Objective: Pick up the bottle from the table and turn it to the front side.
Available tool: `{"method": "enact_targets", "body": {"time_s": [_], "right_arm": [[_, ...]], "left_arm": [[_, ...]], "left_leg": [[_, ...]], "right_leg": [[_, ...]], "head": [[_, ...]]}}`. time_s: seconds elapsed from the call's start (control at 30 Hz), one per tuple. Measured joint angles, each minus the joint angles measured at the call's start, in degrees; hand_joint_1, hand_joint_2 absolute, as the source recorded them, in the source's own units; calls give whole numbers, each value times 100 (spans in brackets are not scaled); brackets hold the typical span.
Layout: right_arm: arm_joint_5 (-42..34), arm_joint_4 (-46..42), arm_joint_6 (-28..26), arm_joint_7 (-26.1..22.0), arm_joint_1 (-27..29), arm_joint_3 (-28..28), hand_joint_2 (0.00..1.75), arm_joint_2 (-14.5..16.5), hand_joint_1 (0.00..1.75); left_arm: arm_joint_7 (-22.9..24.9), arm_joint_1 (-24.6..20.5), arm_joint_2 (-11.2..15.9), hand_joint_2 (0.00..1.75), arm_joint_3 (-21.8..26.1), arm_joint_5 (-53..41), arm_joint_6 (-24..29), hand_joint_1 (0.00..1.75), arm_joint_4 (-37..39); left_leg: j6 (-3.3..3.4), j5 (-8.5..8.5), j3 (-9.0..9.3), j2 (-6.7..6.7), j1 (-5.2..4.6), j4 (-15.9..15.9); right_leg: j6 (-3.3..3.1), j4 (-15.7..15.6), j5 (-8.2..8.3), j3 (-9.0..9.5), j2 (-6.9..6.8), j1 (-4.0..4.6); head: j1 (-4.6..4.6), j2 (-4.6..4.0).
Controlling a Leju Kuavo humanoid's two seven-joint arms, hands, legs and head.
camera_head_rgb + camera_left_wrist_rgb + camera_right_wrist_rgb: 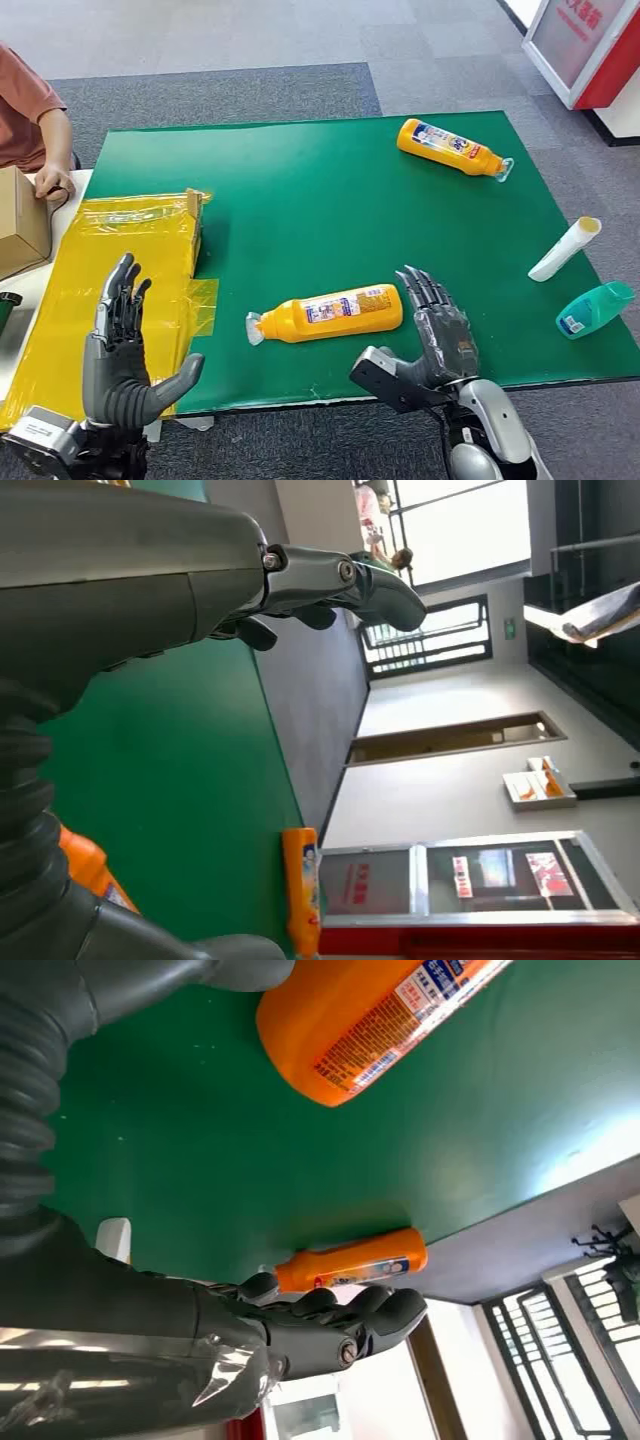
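Observation:
An orange bottle (328,313) lies on its side near the front edge of the green table mat (324,190), clear cap to the left, label facing up. Its base shows close in the right wrist view (355,1020). My right hand (434,335) hovers open just right of the bottle's base, fingers spread, not touching it. My left hand (121,345) is raised open over the yellow sheet at the front left, holding nothing. A second orange bottle (453,148) lies at the far right of the mat (351,1260) (302,885).
A yellow plastic-wrapped package (121,270) covers the left side. A white tube (564,248) and a teal bottle (595,308) lie at the mat's right edge. A person's hand (54,180) rests by a cardboard box (19,220) at far left.

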Motion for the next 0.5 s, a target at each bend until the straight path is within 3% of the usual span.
{"method": "enact_targets", "body": {"time_s": [0.2, 0.5], "right_arm": [[241, 512, 55, 82, -335, 210, 175, 0, 0], [1347, 1472, 44, 576, -767, 776, 175, 5, 0]], "left_arm": [[84, -348, 25, 175, 66, 167, -65, 0, 2], [183, -649, 29, 175, 156, 217, -88, 0, 15]], "left_leg": [[0, 4, 0, 0, 0, 0], [2, 1, -1, 0, 0, 0]], "right_leg": [[0, 1, 1, 0, 0, 0], [1, 1, -1, 0, 0, 0]], "head": [[0, 0], [1, 0]]}}
